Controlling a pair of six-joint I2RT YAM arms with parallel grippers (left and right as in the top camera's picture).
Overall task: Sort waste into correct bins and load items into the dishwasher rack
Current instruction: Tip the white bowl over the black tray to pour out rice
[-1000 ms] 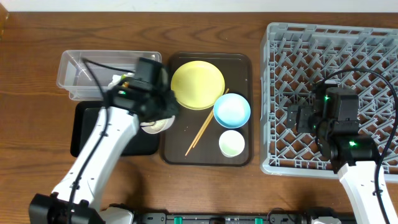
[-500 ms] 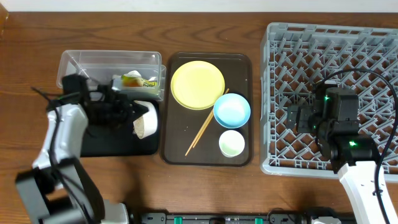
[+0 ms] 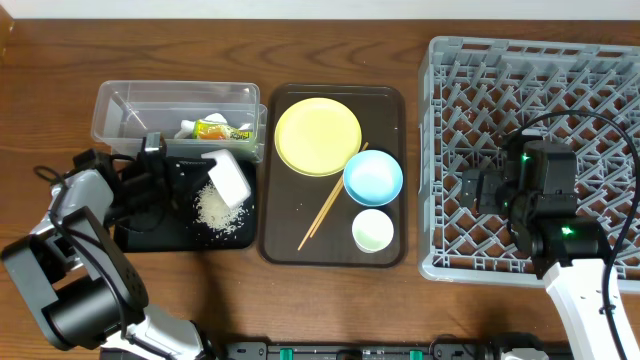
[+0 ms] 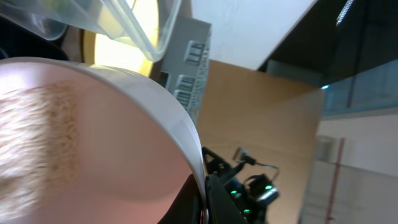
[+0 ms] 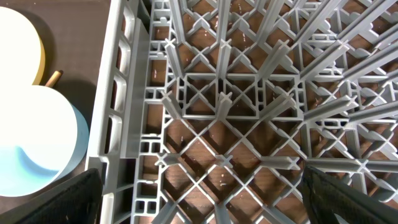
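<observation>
Over on the right, the large square grey plastic lattice-bottomed dishwasher rack (image 3: pixel 530 70) lies beneath the right gripper (image 5: pixel 202 193), jaws spread wide and empty. Above the shallow black rectangular tray (image 3: pixel 150 235), the left gripper (image 3: pixel 195 180) clamps the rim of the tipped white bowl (image 3: pixel 228 178); a slipping grip could drop it, scattering the loose white rice scraps (image 3: pixel 213 205) heaped below onto the table (image 3: pixel 330 40).
</observation>
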